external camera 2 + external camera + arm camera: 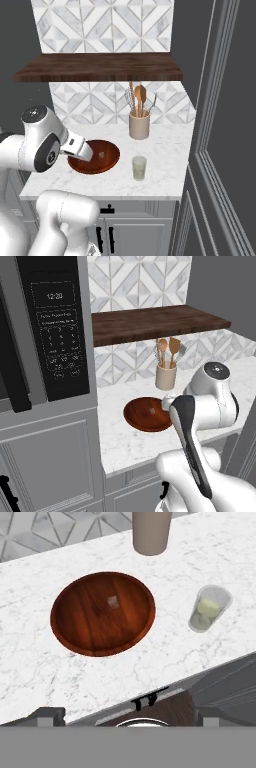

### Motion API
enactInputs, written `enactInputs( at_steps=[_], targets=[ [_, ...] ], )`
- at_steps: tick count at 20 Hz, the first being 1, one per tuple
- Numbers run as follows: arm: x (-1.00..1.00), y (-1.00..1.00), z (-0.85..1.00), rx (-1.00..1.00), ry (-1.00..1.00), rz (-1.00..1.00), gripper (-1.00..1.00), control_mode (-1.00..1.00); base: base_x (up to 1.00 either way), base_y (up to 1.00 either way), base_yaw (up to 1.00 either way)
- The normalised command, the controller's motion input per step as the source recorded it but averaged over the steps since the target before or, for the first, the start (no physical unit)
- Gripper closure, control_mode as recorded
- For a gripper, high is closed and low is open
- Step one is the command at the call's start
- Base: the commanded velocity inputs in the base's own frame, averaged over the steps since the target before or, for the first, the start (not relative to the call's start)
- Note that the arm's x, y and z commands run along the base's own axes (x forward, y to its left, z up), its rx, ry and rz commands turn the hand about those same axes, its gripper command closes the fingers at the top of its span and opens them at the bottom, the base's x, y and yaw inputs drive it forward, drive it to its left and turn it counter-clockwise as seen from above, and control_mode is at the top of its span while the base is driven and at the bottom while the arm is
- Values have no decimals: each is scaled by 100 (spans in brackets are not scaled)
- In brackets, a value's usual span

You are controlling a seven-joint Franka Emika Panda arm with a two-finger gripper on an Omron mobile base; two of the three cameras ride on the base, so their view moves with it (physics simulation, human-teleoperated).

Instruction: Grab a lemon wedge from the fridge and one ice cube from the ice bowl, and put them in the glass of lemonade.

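Ice bowl [102, 613] on the marble surface [200, 557], seen from the hand camera looking down over it. The ice cube [113, 602] sits a little off the bowl's centre, on the side toward the crock [151, 531]; from the jaws it lies ahead and below, well apart, so the coming move is judged to be a descent toward the bowl. The cube is too small to show any long axis. The glass [209, 608] stands just beside the bowl, apart from it, nearer the surface's front edge. From the right base camera the hand [77, 146] hangs over the bowl's left rim. Jaws released, at full spread, holding nothing. A pale yellow-green lump shows inside the glass; whether it is the wedge or only liquid cannot be told. The fingertips are cut off at the lower edge of the hand view, and the arm hides part of the bowl in the left base view.
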Motion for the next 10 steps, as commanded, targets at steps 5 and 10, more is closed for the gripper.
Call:
enactInputs(
  at_steps=[5, 10],
  targets=[
    [-24, 6, -3, 0, 0, 0, -100, -100, 0, 0, 0],
    [0, 0, 0, 0, 0, 0, -100, -100, 0, 0, 0]
  ],
)
